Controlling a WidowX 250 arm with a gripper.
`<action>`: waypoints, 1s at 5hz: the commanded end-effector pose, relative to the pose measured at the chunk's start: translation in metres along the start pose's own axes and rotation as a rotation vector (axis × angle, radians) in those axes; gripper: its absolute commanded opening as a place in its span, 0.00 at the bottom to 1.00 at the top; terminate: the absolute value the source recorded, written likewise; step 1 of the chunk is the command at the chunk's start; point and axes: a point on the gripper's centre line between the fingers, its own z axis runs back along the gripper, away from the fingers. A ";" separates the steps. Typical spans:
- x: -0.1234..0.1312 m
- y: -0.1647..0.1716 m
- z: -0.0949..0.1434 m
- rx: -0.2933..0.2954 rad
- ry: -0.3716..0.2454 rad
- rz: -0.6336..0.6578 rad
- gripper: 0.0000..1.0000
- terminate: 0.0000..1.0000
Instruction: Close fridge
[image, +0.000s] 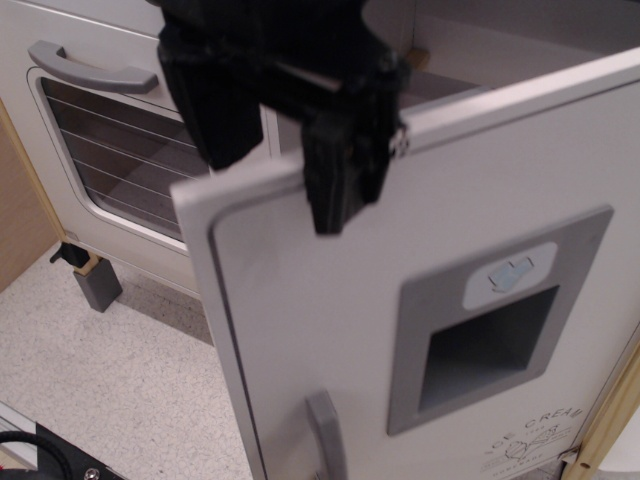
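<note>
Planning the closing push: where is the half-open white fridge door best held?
Judging by its pose, the white fridge door is best pushed on its front near the free top corner, far from the hinge. The black gripper is there. The grey bar handle is lower.

The fridge is standing just below my gripper, its white door hanging partly open and angling out from under my fingers. A grey dispenser recess is sitting lower right of my gripper, a grey bar handle directly below, "CREAM" print showing at the corner.
</note>
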 end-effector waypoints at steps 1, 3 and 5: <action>0.032 0.028 0.019 0.009 -0.056 0.107 1.00 0.00; 0.037 0.035 0.030 0.013 -0.059 0.132 1.00 0.00; 0.008 0.016 0.030 0.029 -0.077 0.060 1.00 0.00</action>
